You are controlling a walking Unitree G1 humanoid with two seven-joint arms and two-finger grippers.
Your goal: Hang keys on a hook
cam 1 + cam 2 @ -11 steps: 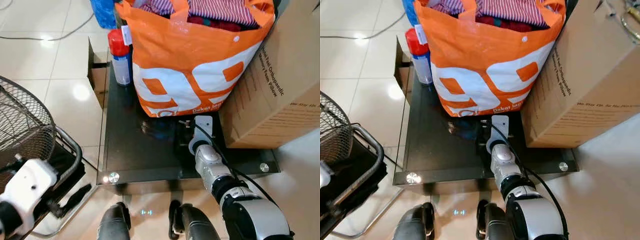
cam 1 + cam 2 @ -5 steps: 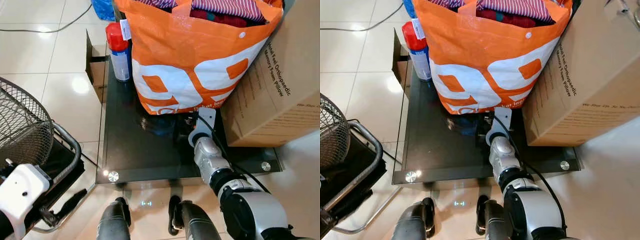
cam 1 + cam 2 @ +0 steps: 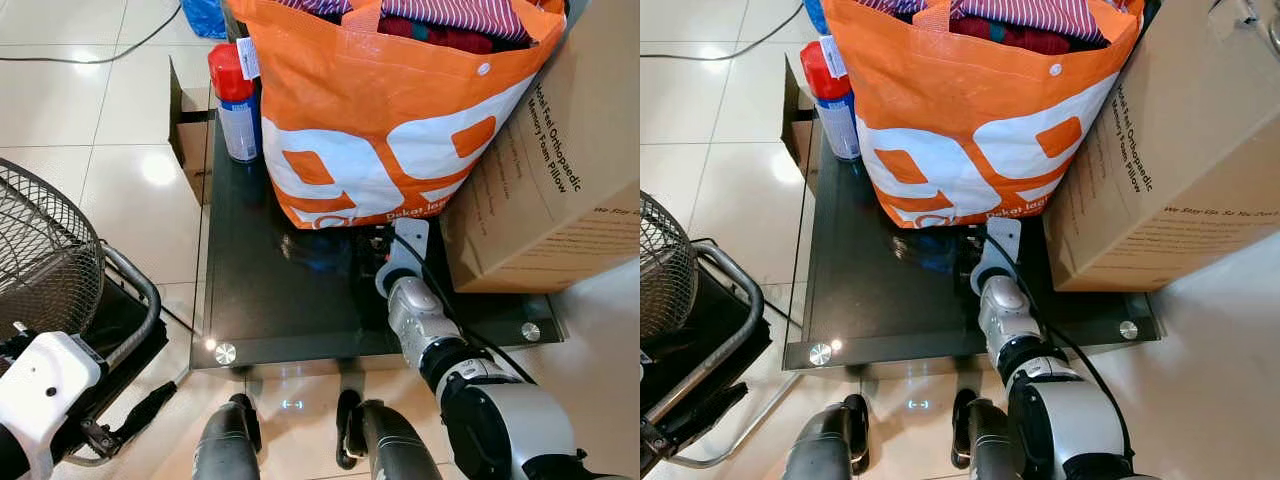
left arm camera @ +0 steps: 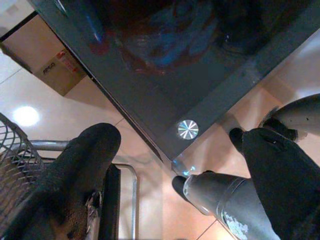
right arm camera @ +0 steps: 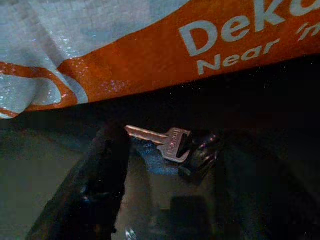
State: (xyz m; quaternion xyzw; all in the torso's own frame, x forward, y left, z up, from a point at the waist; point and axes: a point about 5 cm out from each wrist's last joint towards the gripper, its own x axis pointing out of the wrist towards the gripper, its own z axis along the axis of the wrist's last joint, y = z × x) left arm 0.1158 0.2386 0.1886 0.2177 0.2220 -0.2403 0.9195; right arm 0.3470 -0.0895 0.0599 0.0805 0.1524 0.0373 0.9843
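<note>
one key (image 5: 162, 141) lies btwn right gripper's (image 5: 150, 165) spread fingers (image 5: 107, 170).

A dark glass table (image 3: 260, 310) carries an orange bag (image 3: 390, 110), a spray can (image 3: 233, 100), a cardboard box (image 3: 560, 190) and, dimly, a key (image 5: 160, 140).

Black glass table (image 3: 270, 300): low, chrome studs at near corners. Orange and white shopping bag (image 3: 380, 120): upright on the table at 12 o'clock, holding striped clothes (image 3: 450, 18). Red-capped spray can (image 3: 233, 100): upright on the table at 11 o'clock, beside the bag. Large cardboard box (image 3: 560, 170): at 2 o'clock, touching the bag. Wire fan guard (image 3: 40, 260): at 9 o'clock. Small cardboard box (image 3: 192, 140): on the tiled floor (image 3: 90, 110), against the table's left edge.
</note>
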